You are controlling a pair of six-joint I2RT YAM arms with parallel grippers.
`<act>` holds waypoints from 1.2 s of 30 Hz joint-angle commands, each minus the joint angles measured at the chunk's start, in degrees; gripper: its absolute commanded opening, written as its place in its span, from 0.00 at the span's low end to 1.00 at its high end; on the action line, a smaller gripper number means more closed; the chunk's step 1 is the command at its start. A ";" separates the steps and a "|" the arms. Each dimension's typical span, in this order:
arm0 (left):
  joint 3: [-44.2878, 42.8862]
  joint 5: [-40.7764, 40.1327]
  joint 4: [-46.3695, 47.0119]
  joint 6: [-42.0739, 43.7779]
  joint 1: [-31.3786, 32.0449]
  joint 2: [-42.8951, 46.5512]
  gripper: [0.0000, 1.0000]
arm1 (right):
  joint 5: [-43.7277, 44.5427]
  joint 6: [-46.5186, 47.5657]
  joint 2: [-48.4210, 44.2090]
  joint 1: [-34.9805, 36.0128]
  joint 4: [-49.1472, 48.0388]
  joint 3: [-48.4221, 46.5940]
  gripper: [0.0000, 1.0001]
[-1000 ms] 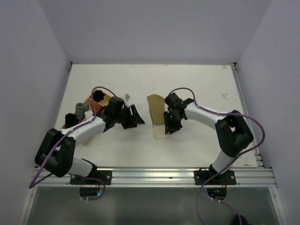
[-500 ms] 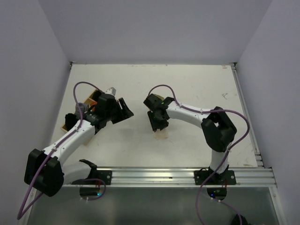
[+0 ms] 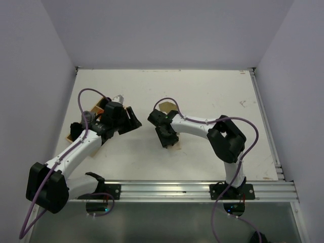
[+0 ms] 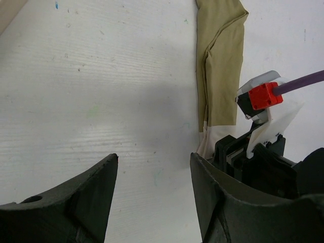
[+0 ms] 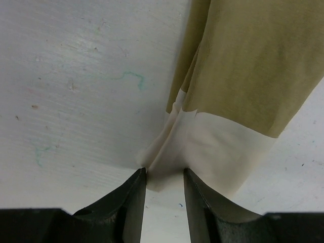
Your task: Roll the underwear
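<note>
**R gripper (image 5: 164, 177) closing on underwear (image 5: 243, 66) at its pale end**

Underwear lay as a narrow folded strip approx. mid-table (image 3: 212, 96), olive part toward 12 o'clock, cream band at 6; R gripper was closing on the cream corner; L gripper (image 4: 154, 172) hung at the strip's 9 o'clock, fingers wide apart, clear of the cloth.

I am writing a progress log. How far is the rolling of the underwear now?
Done: the underwear lies folded into a narrow strip, flat on the table. In hand: the right gripper is closing on its cream end; the left gripper hangs open to one side, holding nothing. Left: no turn of the roll shows yet, so all the rolling remains.
</note>
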State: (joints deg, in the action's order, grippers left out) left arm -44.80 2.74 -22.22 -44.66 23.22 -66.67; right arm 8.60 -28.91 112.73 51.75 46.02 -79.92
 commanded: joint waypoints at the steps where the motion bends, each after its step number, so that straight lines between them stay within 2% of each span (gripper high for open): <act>1: -1.00 -0.46 0.16 1.25 -0.63 0.58 0.63 | 1.77 -0.62 0.74 0.37 0.30 -0.68 0.39; 6: -0.73 -0.11 0.95 1.33 -0.64 -0.12 0.63 | 1.33 -0.80 1.96 0.81 -0.67 0.29 0.37; 9: -0.38 0.24 1.21 1.33 -0.64 -1.09 0.63 | 2.03 -1.06 2.50 0.90 -0.23 0.38 0.32; 10: -0.21 0.51 1.30 1.33 -0.64 -1.18 0.63 | 2.03 -0.98 2.50 0.90 -0.23 0.29 0.25; 12: 0.41 1.29 1.91 1.25 -0.64 -1.18 0.62 | 2.21 -0.63 2.67 0.90 0.30 -0.23 0.17; 13: 0.50 1.91 2.26 1.25 -0.72 -1.18 0.59 | 1.95 -0.63 2.76 0.99 0.56 -0.41 0.08; 16: 2.16 6.47 5.51 0.90 -0.64 -1.09 0.57 | 0.19 -0.63 2.76 0.81 0.83 -1.29 0.00; 18: 4.79 12.68 10.14 -0.07 -0.72 -1.35 0.57 | -1.21 -1.06 2.50 0.81 0.83 -1.90 0.00; 23: 11.47 22.55 20.18 -7.88 -0.64 -4.34 0.59 | -3.41 -1.77 -0.49 0.81 -0.75 -0.77 0.00; 26: 15.08 24.85 29.57 -12.63 -0.64 -6.36 0.59 | -4.12 -2.29 -2.51 0.81 -1.81 1.07 0.00; 36: 17.55 25.91 43.48 -19.75 3.05 -18.30 0.63 | -5.88 -3.96 -5.15 0.64 -4.18 3.89 0.00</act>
State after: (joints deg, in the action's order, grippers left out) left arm -28.14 26.89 11.27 -60.45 24.40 -82.46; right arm 4.01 -31.31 111.31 52.23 43.48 -76.66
